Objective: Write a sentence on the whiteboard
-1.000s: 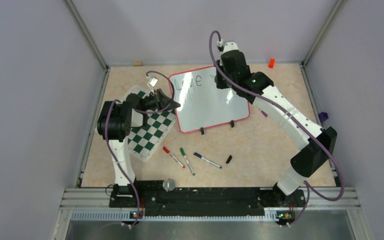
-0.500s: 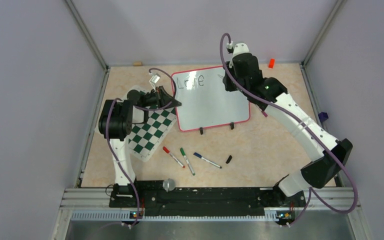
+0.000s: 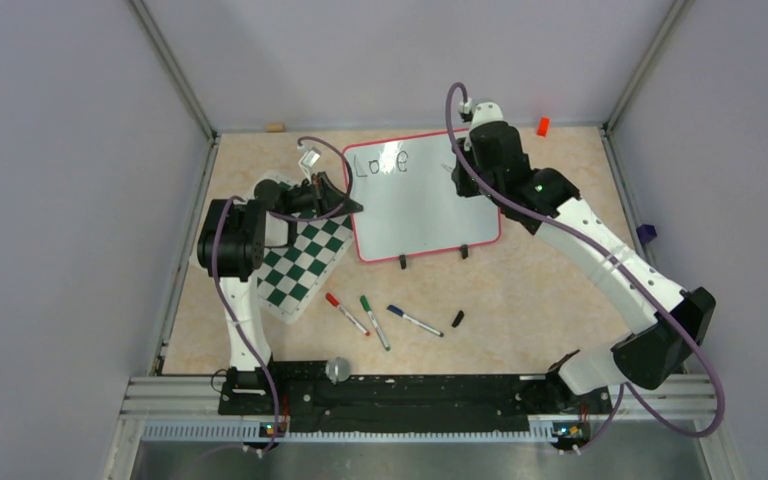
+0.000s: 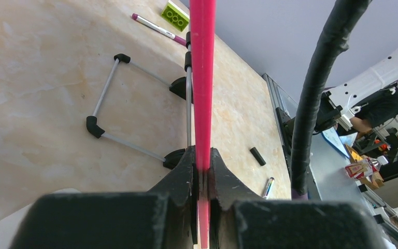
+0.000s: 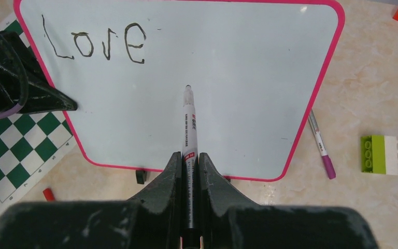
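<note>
Whiteboard (image 3: 425, 200) left edge is pinched by left gripper (image 4: 203, 171). Marker (image 5: 188, 124) is clamped in right gripper (image 5: 189, 166), tip at whiteboard centre.

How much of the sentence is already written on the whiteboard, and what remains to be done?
Done: one word, Love, stands in black at the top left of the whiteboard. In hand: the left fingers clamp its red frame, and the right fingers grip a black marker whose tip points at the bare middle of the board. Left: everything after that first word; the rest of the board is blank.
</note>
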